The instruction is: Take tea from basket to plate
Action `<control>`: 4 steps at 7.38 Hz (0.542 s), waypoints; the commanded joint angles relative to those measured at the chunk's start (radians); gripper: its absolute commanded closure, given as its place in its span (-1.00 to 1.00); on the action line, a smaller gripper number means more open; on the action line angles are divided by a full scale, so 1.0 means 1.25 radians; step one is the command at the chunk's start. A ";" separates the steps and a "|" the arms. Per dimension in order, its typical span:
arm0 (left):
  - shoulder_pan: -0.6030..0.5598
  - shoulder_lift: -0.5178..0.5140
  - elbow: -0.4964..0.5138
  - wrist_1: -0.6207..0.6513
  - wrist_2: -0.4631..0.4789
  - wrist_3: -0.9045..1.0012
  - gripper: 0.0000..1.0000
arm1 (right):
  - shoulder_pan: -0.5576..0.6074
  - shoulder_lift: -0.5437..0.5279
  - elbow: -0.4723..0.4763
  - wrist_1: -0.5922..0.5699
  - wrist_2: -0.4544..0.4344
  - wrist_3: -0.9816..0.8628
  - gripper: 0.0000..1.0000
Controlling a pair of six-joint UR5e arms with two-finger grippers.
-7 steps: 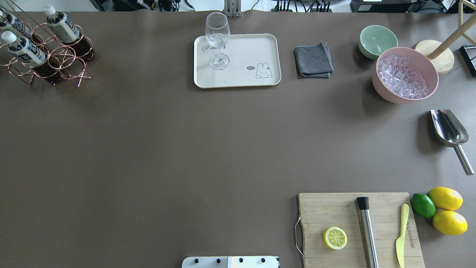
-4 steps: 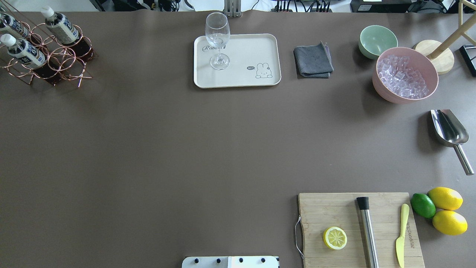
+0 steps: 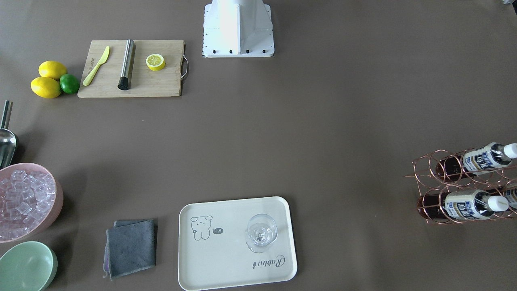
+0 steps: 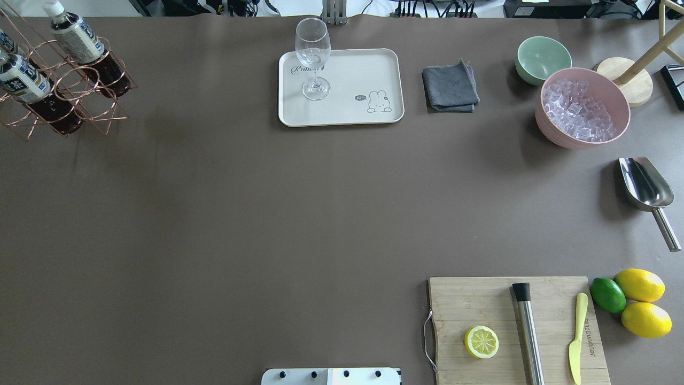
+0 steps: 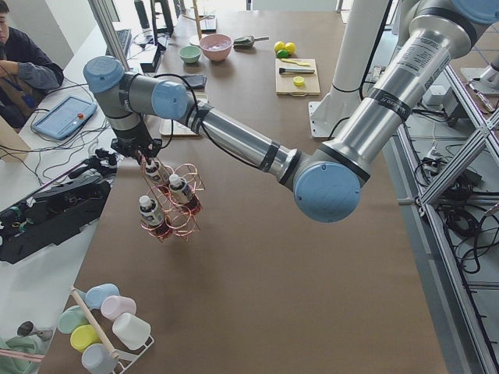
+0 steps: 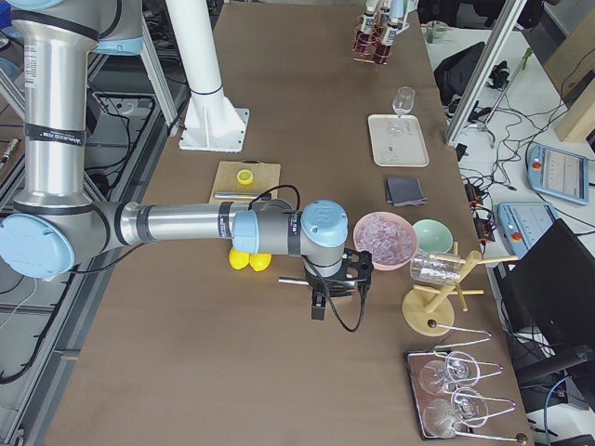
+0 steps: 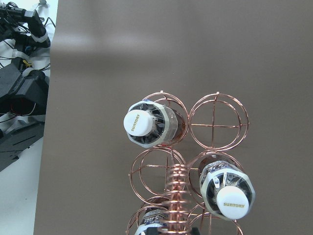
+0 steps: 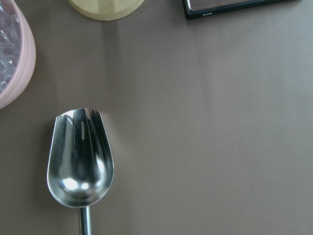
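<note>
The copper wire basket (image 4: 69, 91) is at the table's far left and holds three tea bottles, among them one (image 4: 75, 37) and another (image 4: 18, 80). In the exterior left view the basket (image 5: 175, 210) hangs by its tall handle under my left gripper (image 5: 143, 156); the gripper is closed on the handle. The left wrist view looks straight down on the white caps (image 7: 139, 123) and the handle coil. The cream plate (image 4: 347, 101) lies at the far middle. My right gripper (image 6: 321, 299) hovers over the metal scoop (image 8: 80, 156); it is wide open.
A wine glass (image 4: 312, 59) stands on the plate's left part. A grey cloth (image 4: 450, 88), a mint bowl (image 4: 542, 58) and a pink bowl of ice (image 4: 582, 109) lie to the right. The cutting board (image 4: 515, 329) with a lemon half, and whole fruit (image 4: 638, 302), sit near right.
The basket with its bottles has shifted toward the far left in the overhead view and looks larger, so it has risen. Nothing else on the table has moved.
</note>
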 commanded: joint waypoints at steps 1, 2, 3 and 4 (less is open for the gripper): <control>-0.030 0.056 -0.188 0.079 -0.016 0.004 1.00 | -0.001 0.000 0.000 0.001 0.001 0.000 -1.00; -0.026 0.057 -0.241 0.112 -0.022 0.004 1.00 | -0.001 0.001 -0.001 0.000 0.001 -0.002 -1.00; -0.016 0.056 -0.277 0.142 -0.026 0.004 1.00 | -0.002 0.001 -0.005 0.002 0.001 -0.012 -1.00; 0.003 0.055 -0.309 0.148 -0.030 0.004 1.00 | -0.002 0.002 -0.009 0.001 0.000 -0.029 -1.00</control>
